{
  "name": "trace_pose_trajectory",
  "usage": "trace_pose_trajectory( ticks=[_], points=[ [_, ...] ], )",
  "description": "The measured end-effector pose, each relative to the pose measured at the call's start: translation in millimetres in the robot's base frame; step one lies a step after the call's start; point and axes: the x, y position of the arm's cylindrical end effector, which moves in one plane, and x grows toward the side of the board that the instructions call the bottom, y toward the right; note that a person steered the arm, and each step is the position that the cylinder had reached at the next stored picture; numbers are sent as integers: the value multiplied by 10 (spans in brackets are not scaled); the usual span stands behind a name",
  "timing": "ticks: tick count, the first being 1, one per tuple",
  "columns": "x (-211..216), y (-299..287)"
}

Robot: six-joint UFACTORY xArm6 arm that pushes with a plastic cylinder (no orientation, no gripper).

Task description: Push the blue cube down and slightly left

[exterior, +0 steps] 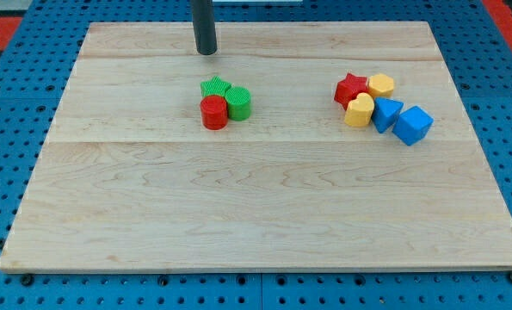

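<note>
red cylinder (213,113), green star (214,86), possibly hexagonal yellow block (380,84)

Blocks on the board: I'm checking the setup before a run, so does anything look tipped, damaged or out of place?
Nothing stands out. Two tidy clusters sit flat, the blue cube at the right one's edge; my tip rests apart, toward the view's top.

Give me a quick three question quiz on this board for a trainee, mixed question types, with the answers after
1. True or false: my tip touches the blue cube.
2. Which block lies right beside the blue cube, toward the view's left? A) blue triangular block B) red cylinder C) green star
3. How many yellow blocks are there?

Key:
1. False; it stands far off, above the green star.
2. A
3. Two: yellow heart, yellow hexagon.
</note>
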Motion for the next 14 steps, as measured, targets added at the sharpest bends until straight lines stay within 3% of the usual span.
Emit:
trace_pose_trajectory(
  ticks=[1,4,7,8,11,13,14],
  points=[
    [0,7],
    [16,1527],
    [603,2907],
    [1097,2964],
    [1550,2944],
    [2124,2789],
    [2139,3016]
  ],
)
